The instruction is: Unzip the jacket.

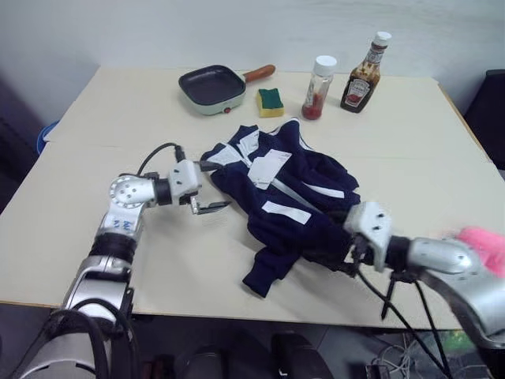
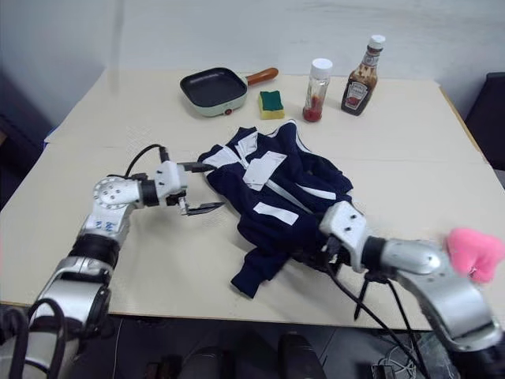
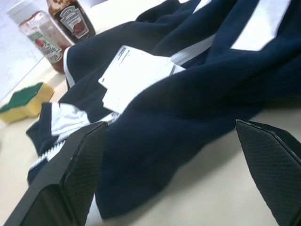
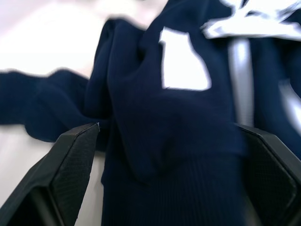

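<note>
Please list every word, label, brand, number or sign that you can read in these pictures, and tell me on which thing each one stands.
No text can be read with certainty.
Sauce bottle: dark label with a white crest, its print too blurred to read.
Jar with white lid: red and green label, too blurred to read.
White paper tag on the jacket: a few small printed lines near its corner, too small to read.

Jacket (image 1: 288, 201) hem hides the right gripper's (image 1: 335, 257) jaws.

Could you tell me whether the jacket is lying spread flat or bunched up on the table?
Bunched up. The jacket lies crumpled in folds, one sleeve trailing toward the table's near edge, with its white paper tag on top.
</note>
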